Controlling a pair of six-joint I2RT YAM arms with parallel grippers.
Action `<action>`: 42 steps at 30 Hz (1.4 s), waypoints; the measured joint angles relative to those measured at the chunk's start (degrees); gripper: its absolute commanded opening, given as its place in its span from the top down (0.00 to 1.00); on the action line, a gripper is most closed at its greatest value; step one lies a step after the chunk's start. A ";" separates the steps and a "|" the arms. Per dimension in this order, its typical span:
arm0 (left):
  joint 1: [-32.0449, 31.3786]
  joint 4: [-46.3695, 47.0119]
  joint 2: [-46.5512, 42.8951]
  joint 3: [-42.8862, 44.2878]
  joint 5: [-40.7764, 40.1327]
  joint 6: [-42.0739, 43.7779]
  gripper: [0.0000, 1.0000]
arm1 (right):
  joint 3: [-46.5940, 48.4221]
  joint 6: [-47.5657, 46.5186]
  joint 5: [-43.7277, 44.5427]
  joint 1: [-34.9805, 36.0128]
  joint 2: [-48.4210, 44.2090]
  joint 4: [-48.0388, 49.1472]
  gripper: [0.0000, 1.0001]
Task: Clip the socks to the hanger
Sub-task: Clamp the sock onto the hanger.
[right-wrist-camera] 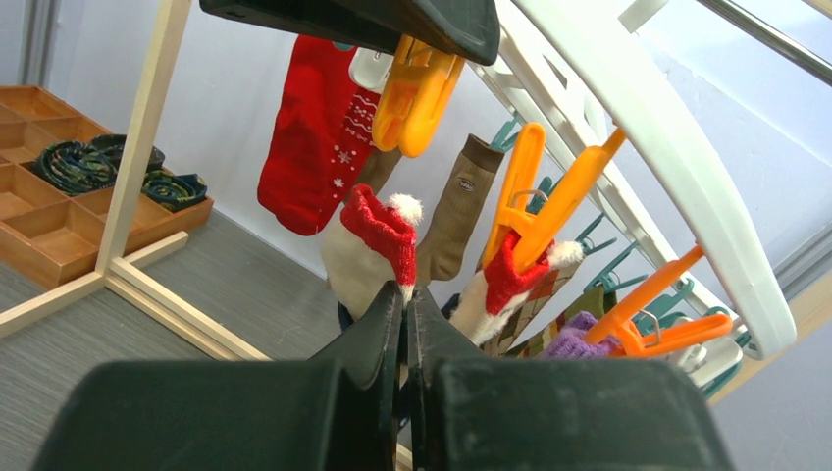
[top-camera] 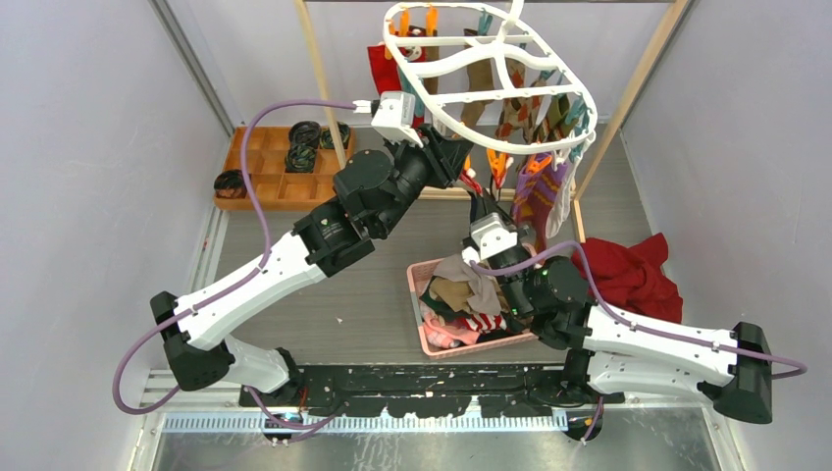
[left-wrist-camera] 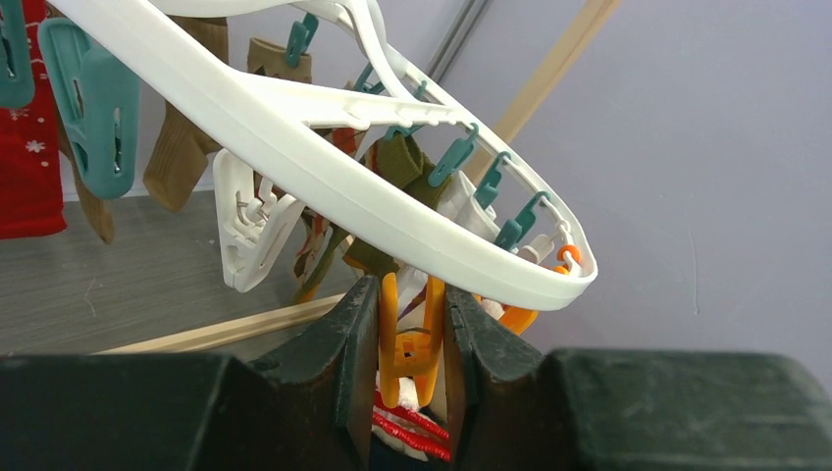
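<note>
The white oval hanger hangs from the rack with several socks clipped on. It also shows in the left wrist view and the right wrist view. My left gripper is shut on an orange peg under the rim and squeezes it. It reaches in under the hanger. My right gripper is shut on a cream sock with a red cuff and holds it up just below that peg. It sits right under the left gripper.
A pink basket holds loose socks. A red cloth lies at the right. A wooden tray with black rolls stands at the back left. Wooden rack posts flank the hanger. A red patterned sock and a brown sock hang nearby.
</note>
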 measured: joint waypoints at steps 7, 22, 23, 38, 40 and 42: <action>0.00 -0.09 0.00 -0.24 0.00 -0.24 1.00 | 1.01 0.02 -0.52 -0.26 1.49 1.05 0.99; 0.00 -0.09 0.00 -0.31 -0.02 -0.31 1.00 | 1.81 -0.13 -0.52 -0.26 2.23 4.48 0.99; 0.00 -0.11 0.00 -0.31 -0.02 -0.31 1.00 | 1.81 -0.22 -0.48 -0.26 2.23 4.70 0.99; 0.00 0.17 -0.26 -1.16 -1.18 -1.75 1.00 | 1.81 0.04 -0.09 -0.24 2.21 5.68 0.99; 0.00 0.44 -0.39 -1.60 -1.66 -1.90 1.00 | 1.81 0.11 0.22 0.07 2.16 5.66 0.99; 0.00 0.74 -0.42 -1.88 -2.05 -1.99 1.00 | 1.77 0.11 0.85 0.98 1.79 5.16 0.99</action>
